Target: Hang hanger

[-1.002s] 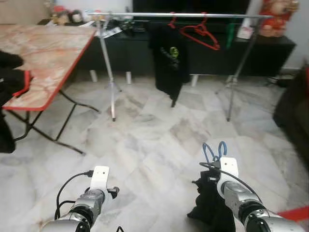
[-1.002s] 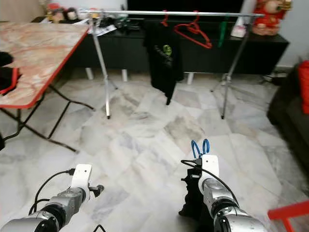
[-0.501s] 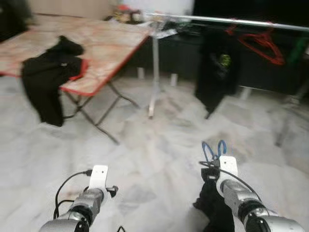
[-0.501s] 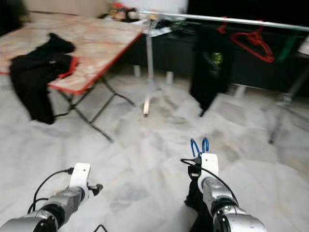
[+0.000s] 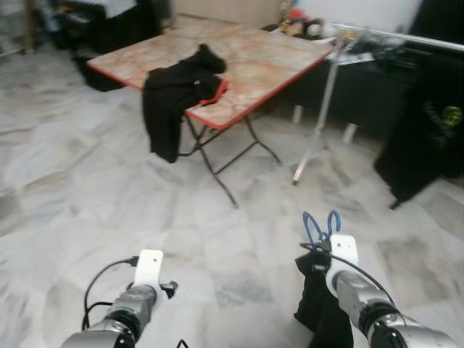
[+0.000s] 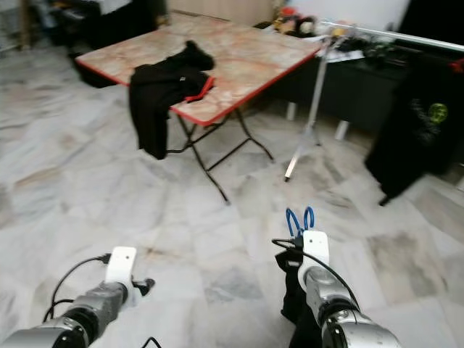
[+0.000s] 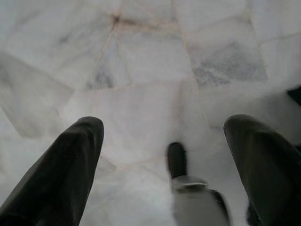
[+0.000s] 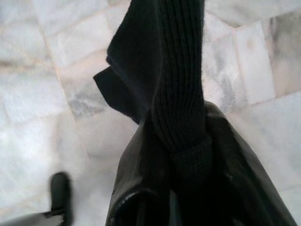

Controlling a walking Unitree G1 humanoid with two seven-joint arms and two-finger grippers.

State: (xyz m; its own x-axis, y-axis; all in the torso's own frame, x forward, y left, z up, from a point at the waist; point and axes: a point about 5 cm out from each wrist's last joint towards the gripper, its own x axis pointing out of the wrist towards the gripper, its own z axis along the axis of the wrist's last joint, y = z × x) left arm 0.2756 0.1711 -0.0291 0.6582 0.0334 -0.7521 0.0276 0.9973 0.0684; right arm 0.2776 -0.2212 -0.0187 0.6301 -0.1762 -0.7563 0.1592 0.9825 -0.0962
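Mid-carry: right tool point(image 5: 316, 259) clenched on blue hanger point(image 5: 322, 226) with black garment point(image 5: 320, 308), well apart from clothes rail point(image 5: 406, 38); hanging undone. Left tool point(image 7: 164, 155) released, idle.

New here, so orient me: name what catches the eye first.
The folding table ahead on the left, with a black garment spilling over its red edge. Low on the right, the right claw is shut on a black cloth, a blue hanger hook poking up above it.
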